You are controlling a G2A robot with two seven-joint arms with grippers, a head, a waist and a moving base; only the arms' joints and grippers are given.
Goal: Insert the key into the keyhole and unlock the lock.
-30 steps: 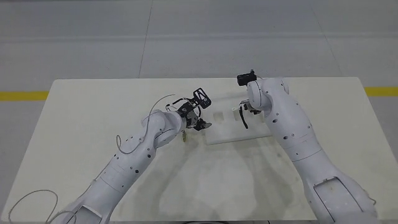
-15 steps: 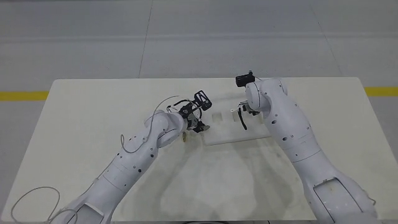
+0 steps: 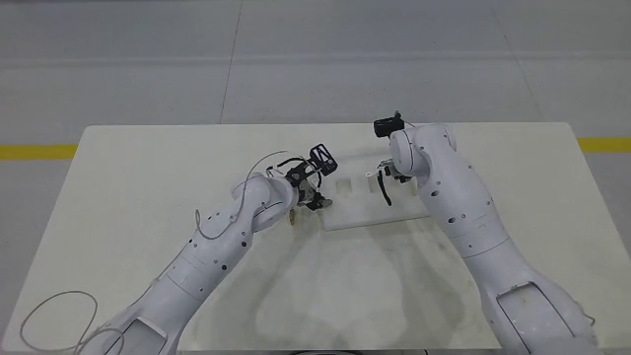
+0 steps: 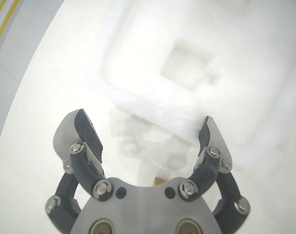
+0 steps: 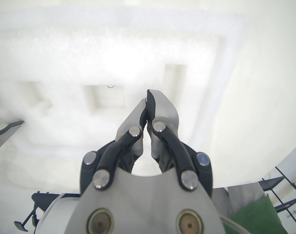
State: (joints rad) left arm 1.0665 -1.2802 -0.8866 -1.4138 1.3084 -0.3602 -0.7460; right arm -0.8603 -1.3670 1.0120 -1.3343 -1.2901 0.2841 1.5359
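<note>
Progress: early going by my read. No key is seated in a keyhole, so the unlocking turn is all to come.
Done so far: both arms are in at the foam tray [image 3: 355, 215], mid-table [image 3: 118, 187]. I can credit nothing beyond that.
Left to do: get the key in hand, line it up with the keyhole, push it in, turn.
Left gripper [image 4: 144, 119]: it sits low at the tray's 9 o'clock edge with its fingers [image 4: 88, 132] spread wide and nothing between them.
Right gripper [image 5: 148, 96]: it is over the tray toward 12 o'clock, fingers [image 5: 162, 109] pressed together tip to tip. Whether a thin blade is nipped in there, I cannot tell.
Lock [image 3: 293, 219]: a small brass-coloured piece, which I take for the lock, lies on the table just off the tray's 8 o'clock corner. It is beside the left wrist and apart from both sets of pads.
Key: I cannot place it with any confidence.
Tray, left wrist view: there is a square recess [image 4: 187, 66] with a small notch [image 4: 213, 76] joined to it. Both show bare foam floor.
Tray, right wrist view: a square pocket [image 5: 106, 98] has a tiny dark curl [image 5: 110, 86] at its rim, too small to name. A narrow slot [image 5: 173, 79] lies beside it, showing only foam.
Same pocket in both views?: cannot tell.
</note>
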